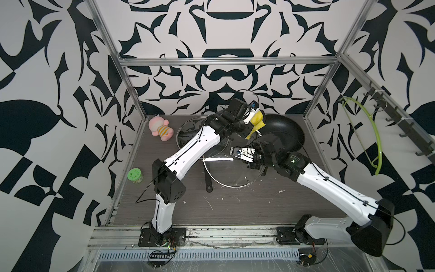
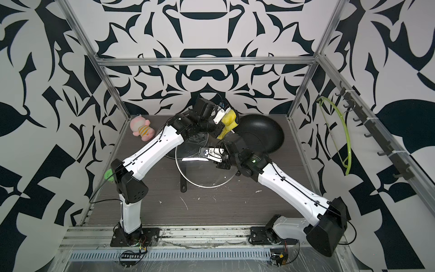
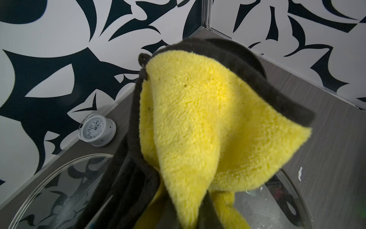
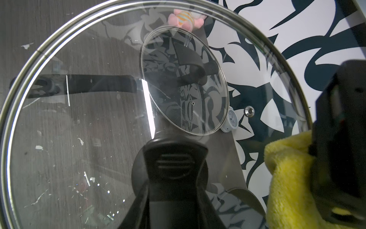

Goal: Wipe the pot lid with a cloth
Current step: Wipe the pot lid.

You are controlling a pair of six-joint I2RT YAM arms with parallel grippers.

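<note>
Grey wood-grain worktop (image 1: 247,207) lies under both arms. On it, below and beyond the left tool (image 1: 253,117), sits the black frying pan (image 1: 282,131). We judge the large glass pot lid (image 1: 226,174) to be the one for wiping: the right tool (image 1: 235,152) is pinched on its black knob (image 4: 170,164), which steadies the pane and offers its face to the other arm. Whether its rim clears the worktop we cannot tell. A smaller lid (image 1: 188,131) lies flat beyond the right tool's tips, untouched. The yellow cloth (image 3: 198,123) hangs bunched from the left tool, whose jaws are pressed tight on it. It is raised near the held lid's far rim, ready to sweep; we cannot make out any contact with the glass.
</note>
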